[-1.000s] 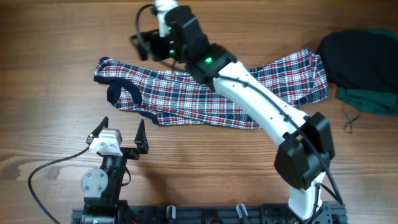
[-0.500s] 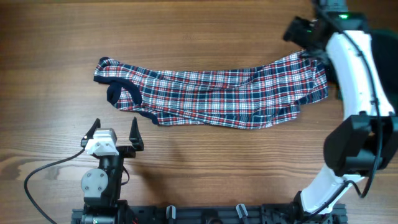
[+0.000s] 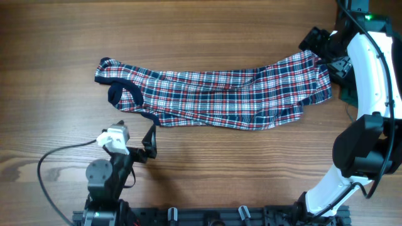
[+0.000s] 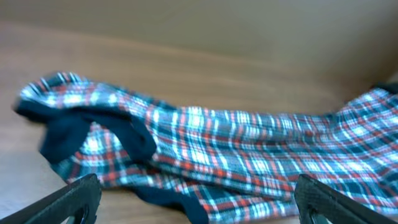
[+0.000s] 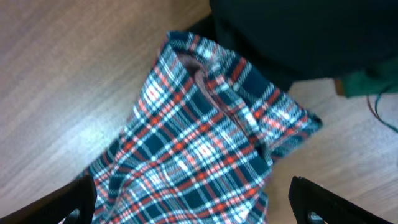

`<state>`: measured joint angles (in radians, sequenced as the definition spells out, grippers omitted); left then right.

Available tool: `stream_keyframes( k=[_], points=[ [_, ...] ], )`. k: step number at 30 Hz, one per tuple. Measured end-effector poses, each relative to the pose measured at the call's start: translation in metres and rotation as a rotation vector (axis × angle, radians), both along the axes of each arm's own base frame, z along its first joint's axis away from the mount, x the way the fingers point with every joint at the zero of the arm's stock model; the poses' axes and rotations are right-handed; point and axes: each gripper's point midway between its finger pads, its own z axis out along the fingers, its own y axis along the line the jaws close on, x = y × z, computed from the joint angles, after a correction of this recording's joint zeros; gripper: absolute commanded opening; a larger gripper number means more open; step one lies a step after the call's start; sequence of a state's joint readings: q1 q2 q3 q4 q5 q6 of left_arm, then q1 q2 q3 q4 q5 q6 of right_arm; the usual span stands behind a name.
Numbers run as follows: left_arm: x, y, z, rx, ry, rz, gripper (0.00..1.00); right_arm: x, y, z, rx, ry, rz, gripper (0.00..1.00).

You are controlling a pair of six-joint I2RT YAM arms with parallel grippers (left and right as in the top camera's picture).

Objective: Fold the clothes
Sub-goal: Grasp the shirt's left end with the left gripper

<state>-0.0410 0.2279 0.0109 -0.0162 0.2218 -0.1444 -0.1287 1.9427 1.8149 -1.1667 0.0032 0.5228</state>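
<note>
The plaid shirt point(image 3: 220, 97) lies stretched in a rumpled band across the table, its navy collar end at the left. My right gripper point(image 3: 325, 53) hangs open over the shirt's right end, and its wrist view shows plaid cloth point(image 5: 199, 143) between the wide-spread fingers point(image 5: 311, 202), with nothing held. A black garment point(image 5: 298, 37) lies just beyond that end, mostly hidden under the right arm in the overhead view. My left gripper point(image 3: 130, 141) stands open near the front edge, short of the shirt's navy-trimmed hem point(image 4: 186, 205), touching nothing.
A green cloth point(image 5: 367, 81) with a loose thread lies beside the black garment at the right edge point(image 3: 347, 94). The left arm's black cable point(image 3: 56, 157) curls over the wooden table point(image 3: 50, 37) at the front left. The rig's rail runs along the front.
The right arm swung from above the shirt's left-middle part over to its right end. The left gripper shifted a little to the right and turned. The shirt lies as before.
</note>
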Motion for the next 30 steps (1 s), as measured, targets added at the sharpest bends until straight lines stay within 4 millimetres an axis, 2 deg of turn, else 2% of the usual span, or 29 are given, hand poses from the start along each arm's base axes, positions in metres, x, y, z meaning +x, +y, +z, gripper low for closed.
stream_keyframes(
  k=[5,8,9,11,12,13,16,17,19,22,23,24,30],
  points=[
    [0.014,-0.016,-0.019,-0.033,0.109,-0.086,1.00,-0.008,0.001,-0.002,-0.001,0.034,0.026,1.00],
    [0.026,-0.025,-0.033,-0.042,0.299,-0.138,1.00,-0.011,0.002,-0.003,0.000,0.046,0.034,1.00],
    [0.032,-0.030,-0.035,-0.044,0.421,-0.170,1.00,-0.012,0.002,-0.003,0.000,0.049,0.037,1.00],
    [0.059,-0.034,-0.021,-0.023,0.555,-0.203,1.00,-0.012,0.002,-0.002,0.000,0.050,0.037,1.00],
    [0.063,-0.033,-0.017,-0.010,0.630,-0.206,1.00,-0.014,0.002,-0.003,0.001,0.057,0.037,1.00],
    [0.078,-0.032,-0.004,0.007,0.690,-0.209,1.00,-0.014,0.002,-0.003,0.000,0.059,0.040,1.00],
    [0.113,-0.030,0.021,0.039,0.703,-0.206,1.00,-0.015,0.002,-0.002,-0.003,0.060,0.052,1.00],
    [0.117,-0.030,0.023,0.042,0.707,-0.207,1.00,-0.015,0.002,-0.003,-0.003,0.061,0.054,1.00],
    [0.116,-0.029,0.017,0.043,0.760,-0.207,1.00,-0.015,0.002,-0.003,-0.003,0.062,0.055,1.00],
    [0.099,-0.028,-0.018,0.036,0.925,-0.207,1.00,-0.015,0.002,-0.003,-0.003,0.062,0.055,1.00],
    [0.092,-0.027,-0.023,0.033,0.966,-0.207,1.00,-0.015,0.002,-0.003,-0.003,0.062,0.055,1.00],
    [0.084,-0.027,-0.027,0.031,1.005,-0.208,1.00,-0.015,0.002,-0.003,-0.003,0.062,0.055,1.00],
    [0.079,-0.025,-0.033,0.026,1.043,-0.196,1.00,-0.017,0.002,-0.003,-0.002,0.068,0.055,1.00]
  ],
)
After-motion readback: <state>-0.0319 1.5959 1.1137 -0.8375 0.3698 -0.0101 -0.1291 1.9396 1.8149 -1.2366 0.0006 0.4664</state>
